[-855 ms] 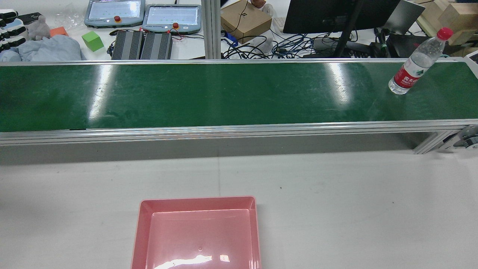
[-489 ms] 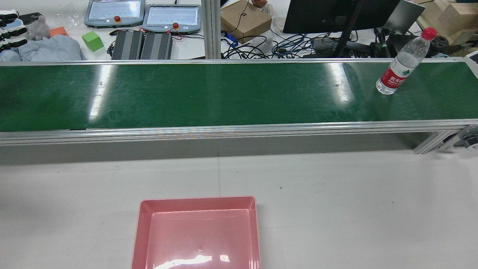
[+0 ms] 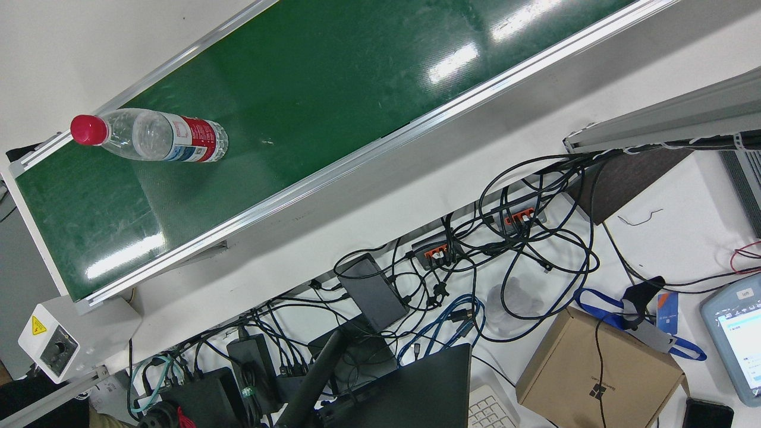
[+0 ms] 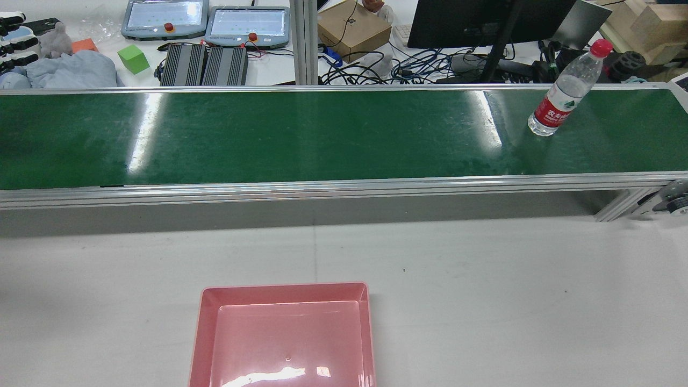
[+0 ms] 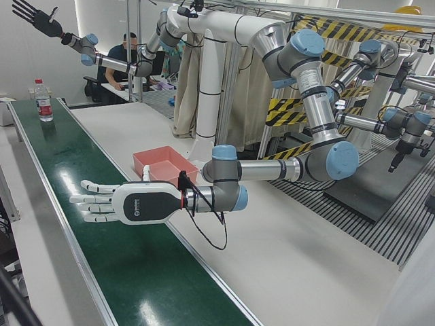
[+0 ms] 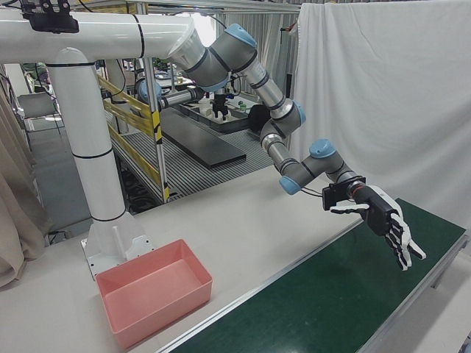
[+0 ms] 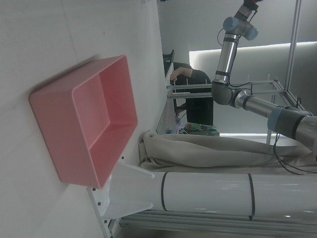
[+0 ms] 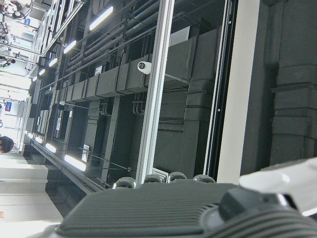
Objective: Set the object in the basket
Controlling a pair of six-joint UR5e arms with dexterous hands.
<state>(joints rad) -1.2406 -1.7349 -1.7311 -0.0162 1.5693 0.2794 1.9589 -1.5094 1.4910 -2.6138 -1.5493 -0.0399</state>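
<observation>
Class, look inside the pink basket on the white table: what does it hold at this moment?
Nothing: the pink basket shows only its bare floor. Its near end is cut off in the rear view, but the right-front view shows it whole. The water bottle stands on the green belt.

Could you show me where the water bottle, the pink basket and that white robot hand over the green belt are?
water bottle (image 4: 553, 107), rear view, on its red label.
pink basket (image 4: 285, 293), rear view, on its far wall.
left hand (image 5: 139, 203), left-front view, on the white back of the hand.
</observation>
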